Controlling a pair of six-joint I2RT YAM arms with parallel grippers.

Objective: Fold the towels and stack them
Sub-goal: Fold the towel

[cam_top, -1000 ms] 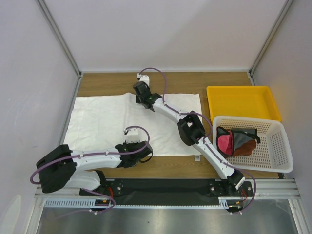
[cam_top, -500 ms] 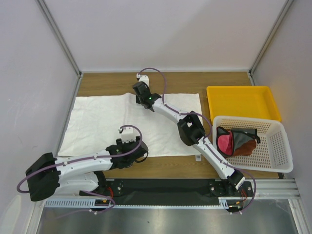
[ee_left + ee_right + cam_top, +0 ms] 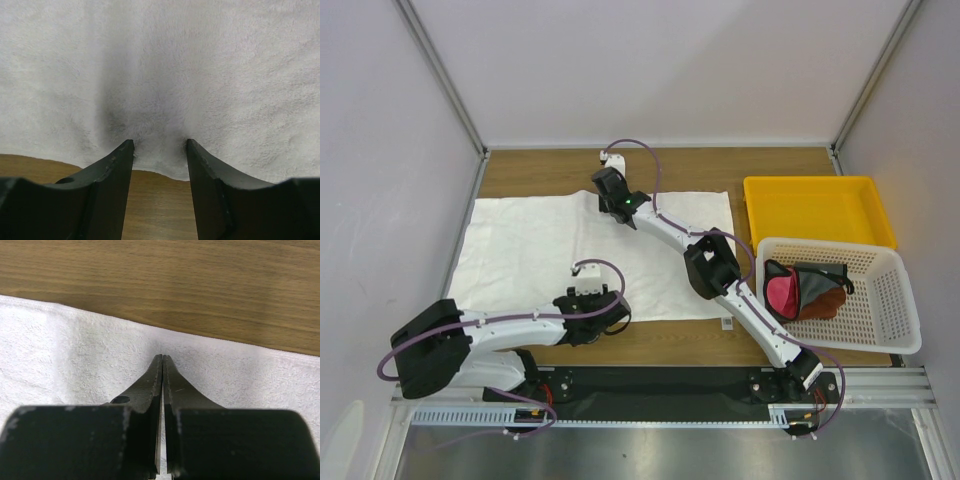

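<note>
Top external view: white towel [image 3: 530,250] flat on my desk [image 3: 550,165], left of yellow tray [image 3: 815,205] and white basket [image 3: 890,300].
In the way: my right arm [image 3: 720,270] crosses it.
Basket: pink towel [image 3: 780,293] and brown towel [image 3: 828,300], bunched, half hidden.
Left tool [image 3: 159,145]: released, at the near edge.
Right tool [image 3: 163,357]: clenched at the far edge; whether it pinches cloth, I cannot tell.
</note>
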